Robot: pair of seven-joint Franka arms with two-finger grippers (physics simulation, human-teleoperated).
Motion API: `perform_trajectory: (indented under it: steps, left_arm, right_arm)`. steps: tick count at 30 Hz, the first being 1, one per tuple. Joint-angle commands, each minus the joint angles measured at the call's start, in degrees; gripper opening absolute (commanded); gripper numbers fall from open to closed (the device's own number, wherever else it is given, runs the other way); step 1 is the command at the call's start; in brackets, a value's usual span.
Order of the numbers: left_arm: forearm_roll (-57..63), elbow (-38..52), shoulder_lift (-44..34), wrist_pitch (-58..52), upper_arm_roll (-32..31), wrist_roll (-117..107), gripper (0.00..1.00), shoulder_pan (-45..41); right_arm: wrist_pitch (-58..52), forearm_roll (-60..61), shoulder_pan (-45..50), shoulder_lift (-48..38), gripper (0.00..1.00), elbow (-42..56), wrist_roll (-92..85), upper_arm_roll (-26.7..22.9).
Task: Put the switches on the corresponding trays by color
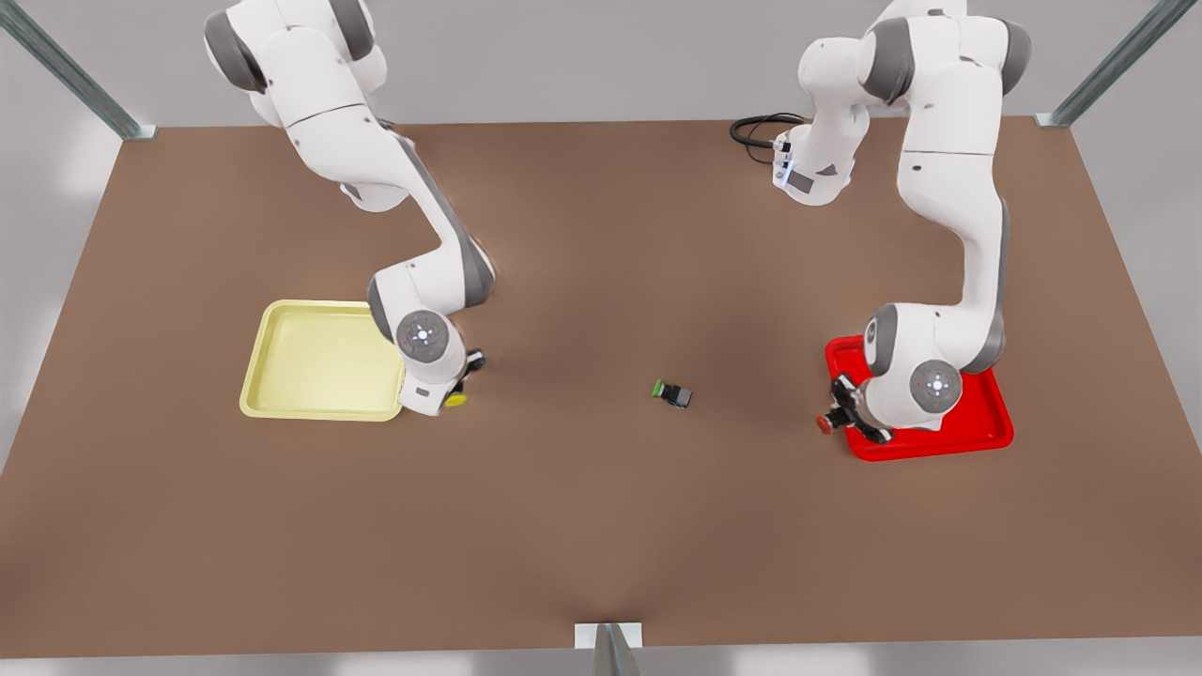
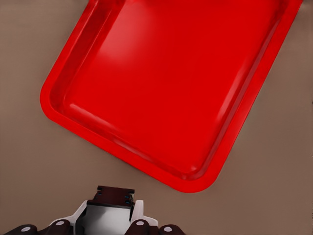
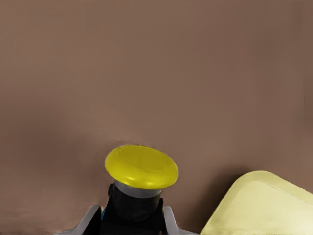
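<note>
- Switches sit in both grippers in the front view: the yellow-capped switch [image 1: 456, 400] is pinched in the right gripper [image 1: 460, 380] just off the yellow tray [image 1: 282, 394], on that tray's side toward the front view's right, over bare table [image 1: 601, 526].
- Same view: the red-capped switch [image 1: 825, 423] is held by the left gripper [image 1: 845, 413] at the corner of the red tray [image 1: 986, 437] nearest the middle of the table, its cap poking out past the rim. A green-capped switch [image 1: 673, 392] lies on its side between the two arms, well apart from both trays.
- Left wrist view: the left gripper [image 2: 115, 215] has its fingers closed against the dark body of the red-capped switch [image 2: 115, 195]; the red tray [image 2: 63, 98] lies ahead with its floor bare, and the switch hangs just short of the tray's nearest rounded corner.
- Right wrist view: the right gripper [image 3: 132, 220] clamps the dark body of the yellow-capped switch [image 3: 142, 167], cap pointing forward; a corner of the yellow tray [image 3: 259, 205] shows beside it.
- Judged step: both switches are grasped and carried, neither yet over its tray's floor.
- Next move, as a judgement: each arm needs to shift across its tray's rim, clearing the raised edge, then lower and release inside; the green-capped one has no matching tray.
</note>
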Motion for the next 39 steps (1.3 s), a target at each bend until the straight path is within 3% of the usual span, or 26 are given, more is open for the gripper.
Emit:
perform_trajectory:
  steps: [1, 6, 7, 8, 9, 10, 13, 15, 17, 19, 22, 25, 33, 35, 39]
  left_arm:
    - [2.8, -1.2, -0.8, -0.9, 0.0, 26.7, 0.42, 2.5]
    - [5.4, -4.1, -1.7, -0.7, 0.1, 32.6, 0.42, 8.0]
    - [6.3, -4.4, -1.7, -0.6, 0.1, 33.6, 0.43, 8.8]
    - [6.4, -5.5, -1.8, -0.2, 0.1, 34.5, 0.44, 9.5]
    - [6.6, -7.0, -2.3, -0.2, 0.1, 37.5, 0.60, 9.7]
    - [7.5, -8.0, -2.5, -0.2, 0.1, 37.4, 1.00, 10.2]
    - [7.7, -7.7, -2.5, -0.7, -0.1, 37.4, 1.00, 10.4]
    - [6.9, 0.5, -4.6, -12.2, -8.3, 41.6, 1.00, 10.3]
    - [1.7, 18.3, -3.3, -36.0, -11.4, 70.4, 1.00, 8.4]
    - [4.6, 29.4, -3.1, -40.7, -11.2, 106.4, 1.00, 4.7]
    - [5.2, 38.4, -4.3, -52.9, -11.2, 133.0, 1.00, 5.2]
    - [3.5, 27.4, -15.9, -42.5, -9.9, 137.1, 1.00, 4.8]
    - [3.4, 30.2, -14.9, -45.5, -9.9, 137.7, 1.00, 4.5]
    - [0.5, 30.2, -14.9, -45.7, -10.3, 137.6, 1.00, 3.3]
    - [-1.3, 32.1, -15.0, -45.2, -9.9, 137.5, 1.00, 3.2]
  right_arm:
    - [-5.9, -6.9, -3.7, -2.4, 0.46, -4.0, -14.9, -1.4]
    - [5.8, -6.8, -8.0, -3.3, 0.47, -16.5, -29.4, -9.2]
    - [6.1, -6.8, -8.1, -3.2, 0.55, -16.5, -29.4, -9.8]
    - [6.1, -6.5, -8.1, -3.2, 1.00, -16.4, -29.3, -9.9]
    - [6.0, -6.5, -8.1, -3.2, 1.00, -16.2, -29.3, -9.9]
    - [5.9, -6.5, -8.1, -3.2, 1.00, -15.9, -29.4, -9.9]
    - [4.7, -6.5, -7.7, -3.3, 1.00, -14.4, -29.5, -9.9]
    - [-2.2, -6.4, -7.6, -3.3, 1.00, -5.7, -30.6, -9.9]
    - [-3.1, -0.3, -7.8, -3.3, 1.00, 4.0, -30.4, -11.0]
    - [-11.1, 6.0, -7.7, -3.1, 1.00, 16.2, -29.7, -14.0]
    - [-31.8, 6.0, -8.0, -2.8, 1.00, 29.5, -13.5, -15.0]
    - [-38.4, 5.4, -8.1, -3.4, 1.00, 33.3, -6.8, -14.5]
    - [-38.4, 3.8, -11.5, -4.6, 1.00, 32.7, -6.5, -10.0]
    - [-37.9, 1.4, -16.0, -10.5, 1.00, 30.9, -6.4, -2.8]
    - [-36.9, 1.4, -16.1, -12.1, 1.00, 28.0, -6.2, -2.5]
